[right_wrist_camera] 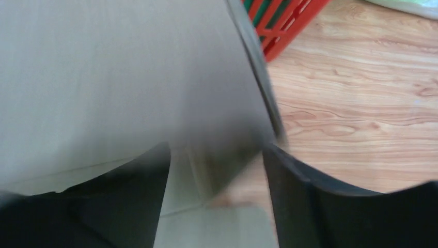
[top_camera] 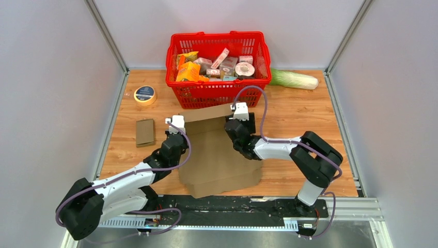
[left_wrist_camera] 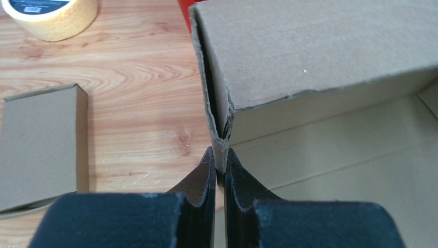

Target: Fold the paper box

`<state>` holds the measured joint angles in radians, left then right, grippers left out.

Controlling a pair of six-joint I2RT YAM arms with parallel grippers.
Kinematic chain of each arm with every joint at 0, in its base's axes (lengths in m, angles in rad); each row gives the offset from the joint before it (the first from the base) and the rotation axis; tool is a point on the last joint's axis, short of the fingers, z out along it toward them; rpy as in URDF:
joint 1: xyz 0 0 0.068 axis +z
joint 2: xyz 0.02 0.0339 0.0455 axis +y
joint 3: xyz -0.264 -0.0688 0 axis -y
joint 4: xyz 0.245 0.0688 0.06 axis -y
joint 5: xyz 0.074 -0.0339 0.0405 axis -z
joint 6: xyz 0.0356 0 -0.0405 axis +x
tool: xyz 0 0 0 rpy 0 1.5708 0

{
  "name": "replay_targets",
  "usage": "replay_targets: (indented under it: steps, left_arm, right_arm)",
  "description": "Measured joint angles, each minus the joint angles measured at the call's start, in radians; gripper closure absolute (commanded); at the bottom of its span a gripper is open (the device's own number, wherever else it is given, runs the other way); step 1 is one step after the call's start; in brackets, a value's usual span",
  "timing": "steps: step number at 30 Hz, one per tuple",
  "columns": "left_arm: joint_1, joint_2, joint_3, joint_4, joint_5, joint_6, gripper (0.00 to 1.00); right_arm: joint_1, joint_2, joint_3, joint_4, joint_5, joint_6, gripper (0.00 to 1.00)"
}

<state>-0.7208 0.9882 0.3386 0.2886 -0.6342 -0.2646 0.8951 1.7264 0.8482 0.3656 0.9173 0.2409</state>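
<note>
Flap-raising step, paper box (top_camera: 217, 155) flat just before red basket (top_camera: 217, 95): far flap (top_camera: 206, 112) upright, pinched at one corner by clenched left gripper (left_wrist_camera: 220, 165), straddled by spread right gripper (top_camera: 238, 112); next, probably closing right and folding flap away from basket.

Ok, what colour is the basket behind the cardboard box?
The basket is red, an open plastic mesh. It shows best in the top external view.

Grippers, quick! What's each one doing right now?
Left gripper: closed, pinching the box at its flap corner.
Right gripper: open around the box's edge, not squeezing it; the view is blurry.
</note>
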Motion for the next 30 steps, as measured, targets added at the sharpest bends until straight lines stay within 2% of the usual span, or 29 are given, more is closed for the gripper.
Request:
replay_targets:
  steps: [5, 9, 11, 12, 15, 17, 18, 22, 26, 28, 29, 30]
  left_arm:
    - [-0.012, -0.004, 0.001, -0.001, 0.022, -0.003, 0.97]
    - [-0.014, -0.01, 0.001, -0.002, 0.039, -0.003, 0.95]
    - [-0.016, -0.01, 0.001, -0.003, 0.045, -0.004, 0.88]
    - [-0.017, -0.01, 0.001, -0.008, 0.047, -0.005, 0.81]
    - [-0.017, -0.01, 0.009, -0.022, 0.055, -0.017, 0.68]
    - [-0.018, -0.01, 0.014, -0.038, 0.066, -0.03, 0.66]
    - [-0.018, -0.01, 0.015, -0.05, 0.073, -0.044, 0.6]
    - [-0.018, -0.01, 0.047, -0.14, 0.09, -0.084, 0.45]
    - [-0.018, -0.029, 0.113, -0.286, 0.114, -0.123, 0.42]
    - [-0.018, -0.094, 0.126, -0.373, 0.132, -0.148, 0.42]
    - [-0.018, -0.144, 0.129, -0.419, 0.141, -0.161, 0.42]
    - [-0.018, -0.209, 0.131, -0.474, 0.155, -0.182, 0.48]
  right_arm:
    - [-0.015, -0.12, -0.039, -0.237, -0.139, 0.031, 0.06]
    - [-0.006, -0.306, -0.118, -0.404, -0.278, 0.068, 0.0]
    - [-0.006, -0.407, -0.163, -0.463, -0.356, 0.08, 0.0]
    - [-0.006, -0.466, -0.187, -0.498, -0.407, 0.087, 0.0]
    - [-0.014, -0.624, -0.235, -0.594, -0.563, 0.122, 0.0]
    - [-0.016, -0.693, -0.24, -0.657, -0.644, 0.15, 0.0]
    - [-0.018, -0.727, -0.24, -0.694, -0.682, 0.167, 0.0]
    - [-0.023, -0.846, -0.237, -0.866, -0.766, 0.262, 0.0]
    - [-0.027, -0.866, -0.227, -1.019, -0.891, 0.417, 0.01]
    - [-0.02, -0.848, -0.232, -1.07, -0.969, 0.496, 0.02]
    - [-0.008, -0.837, -0.236, -1.092, -0.994, 0.532, 0.08]
    - [0.025, -0.828, -0.245, -1.111, -1.006, 0.583, 0.11]
